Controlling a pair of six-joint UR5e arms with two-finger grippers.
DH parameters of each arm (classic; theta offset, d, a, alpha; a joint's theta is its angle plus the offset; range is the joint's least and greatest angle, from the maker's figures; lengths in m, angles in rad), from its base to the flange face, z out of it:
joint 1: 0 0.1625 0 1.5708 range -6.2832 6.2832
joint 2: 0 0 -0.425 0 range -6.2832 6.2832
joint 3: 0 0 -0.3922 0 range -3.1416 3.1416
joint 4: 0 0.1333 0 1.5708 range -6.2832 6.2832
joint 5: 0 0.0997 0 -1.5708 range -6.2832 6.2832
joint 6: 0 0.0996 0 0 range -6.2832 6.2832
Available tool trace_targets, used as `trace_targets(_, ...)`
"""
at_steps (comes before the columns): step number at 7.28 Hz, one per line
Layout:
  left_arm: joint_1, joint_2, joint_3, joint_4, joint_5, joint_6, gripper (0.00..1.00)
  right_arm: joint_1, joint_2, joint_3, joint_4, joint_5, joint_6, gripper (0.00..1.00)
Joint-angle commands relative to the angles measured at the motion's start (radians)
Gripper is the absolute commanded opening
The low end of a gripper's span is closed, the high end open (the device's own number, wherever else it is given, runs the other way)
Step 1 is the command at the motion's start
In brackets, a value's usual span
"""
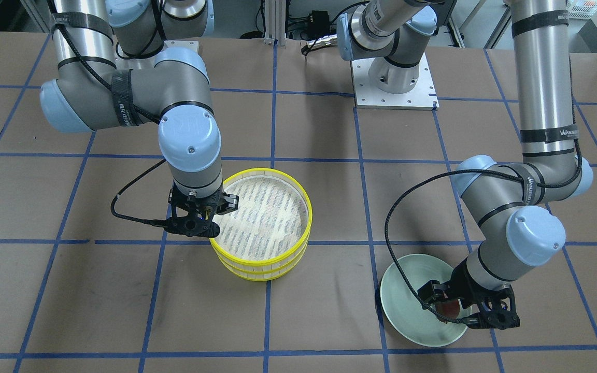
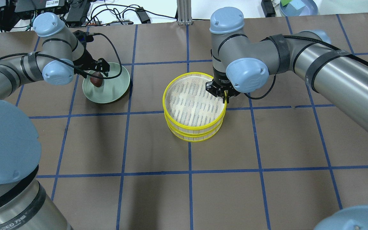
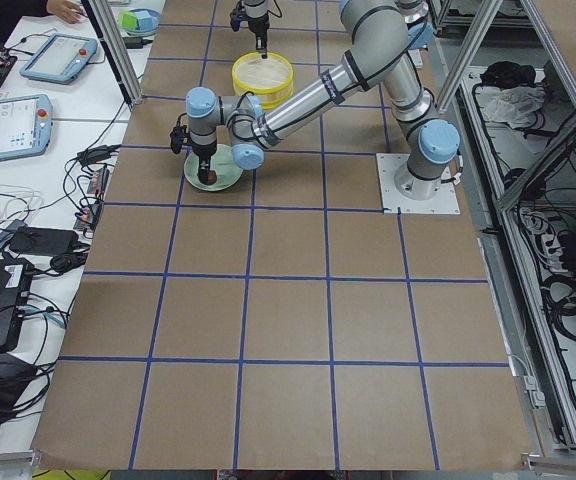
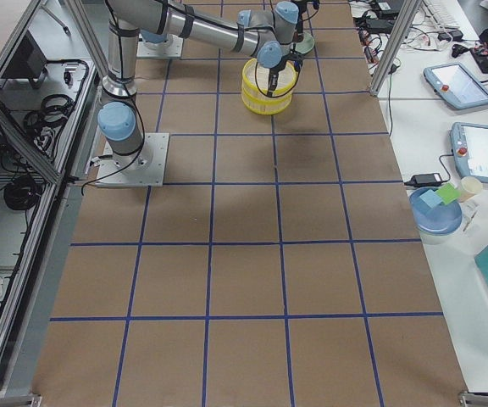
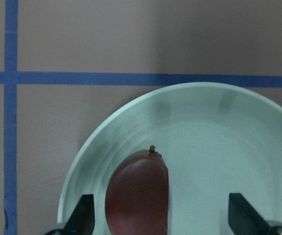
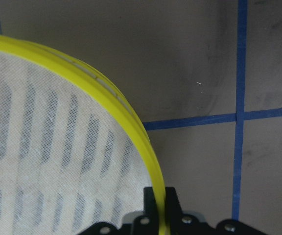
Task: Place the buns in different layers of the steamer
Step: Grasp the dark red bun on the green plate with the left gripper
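left gripper [image 5: 160, 223]: fingers matt black plastic. dark bun [image 5: 137, 193] between them: smooth reddish-brown skin, low sheen. plate [image 5: 219, 142] under it: pale green, smooth, satin finish; plastic or glazed, can't tell. right gripper [image 6: 159, 198]: same matt black plastic, small bright screw heads. top steamer layer [image 6: 106, 105], rim in its jaws: bright yellow, smooth, glossy, looks plastic. liner [image 6: 43, 161] beside the fingers: white woven mesh cloth, grey stripes, matt. table cover [image 6: 195, 58] below: brown matt paper, scuffed. blue tape [image 6: 239, 73] on it: matt.
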Motion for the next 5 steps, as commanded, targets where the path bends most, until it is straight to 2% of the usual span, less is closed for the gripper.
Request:
trace_targets(1,0.001,-0.014,-0.001,0.000,-0.031,0.004,0.93,0.002,-0.001,0.000,-0.001,0.005,0.012,0.00)
trace_targets(3,0.001,-0.017,0.001,0.002,-0.023,0.012,0.86,0.005,0.003,0.002,0.001,0.005,0.014,0.00)
trace_targets(4,0.001,-0.017,0.001,0.000,-0.022,0.017,0.71,0.005,0.003,0.002,0.001,0.005,0.016,0.03)
trace_targets(5,0.001,-0.017,0.001,0.000,-0.020,0.023,0.27,0.005,0.003,0.002,0.001,0.005,0.017,0.12)
